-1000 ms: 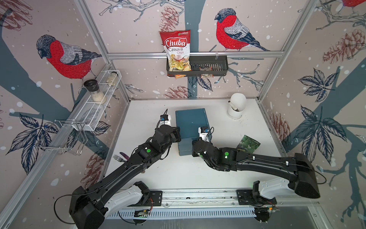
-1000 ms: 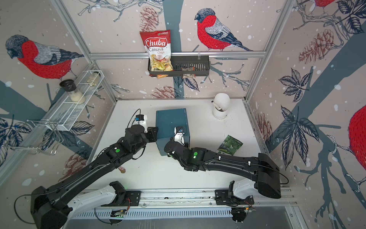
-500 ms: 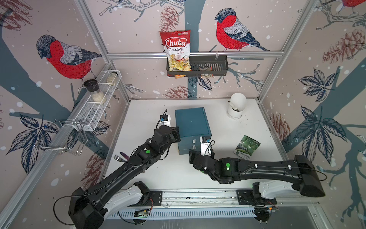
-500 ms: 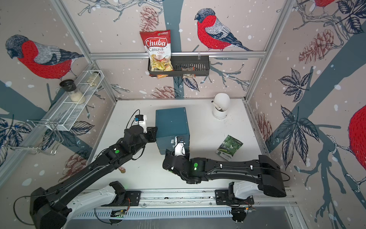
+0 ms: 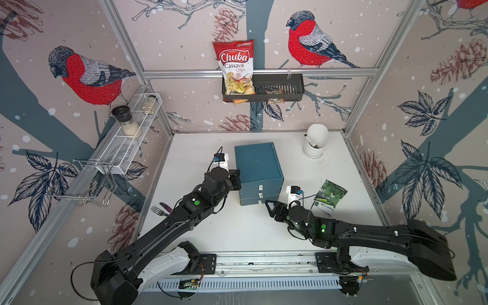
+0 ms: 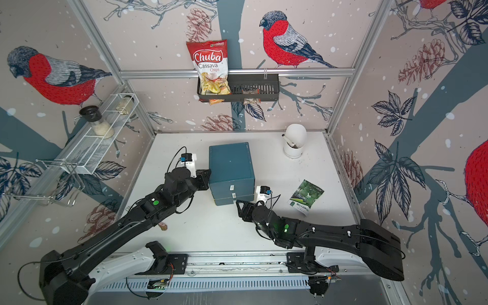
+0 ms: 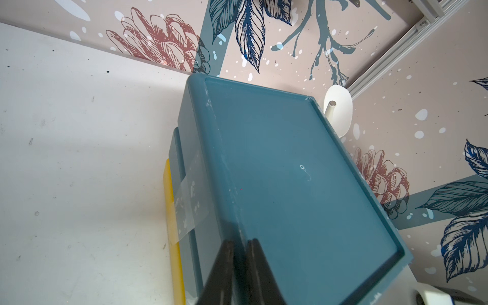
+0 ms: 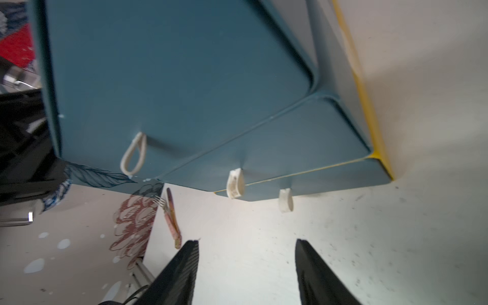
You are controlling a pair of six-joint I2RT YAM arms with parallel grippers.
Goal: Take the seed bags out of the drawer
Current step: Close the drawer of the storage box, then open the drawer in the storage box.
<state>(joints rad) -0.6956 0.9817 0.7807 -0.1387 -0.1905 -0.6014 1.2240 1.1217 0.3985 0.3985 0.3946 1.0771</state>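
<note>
"Chuba Cassava Chips" is read on the one red chips bag [image 5: 237, 68], which is stood in the left end of the black wall basket [image 5: 286, 85] on the far wall. A smaller packet [image 5: 274, 96] beside it in the basket is too small to be read.

One green-and-white seed bag [image 5: 329, 198] is seen in both top views. It is laid flat on the white table [image 5: 237, 232], to the right of the teal drawer unit [image 5: 257, 163] and apart from it. A white band with print is carried at its near end, but the writing cannot be made out.

Three drawer fronts [image 5: 260, 195] are counted, each fitted with one white pull loop [image 8: 235, 183]; whatever lies behind them is hidden. A yellow strip [image 7: 173, 224] is seen under the unit, and a piece of clear tape [image 7: 191, 200] is stuck on its left side.

The left gripper [image 7: 241, 261] is set against the near left top edge of the unit, with its jaws slightly apart. The right gripper [image 8: 247, 264] is held low over the table just near of the drawer fronts, with its jaws apart and nothing between them.

Two jars [image 5: 126, 122] are counted on the wire shelf [image 5: 118, 153] on the left wall. One fork [image 5: 158, 210] at the left table edge is partly covered by the left arm. One white cup [image 5: 315, 142] is stood at the far right, and its contents cannot be made out.
</note>
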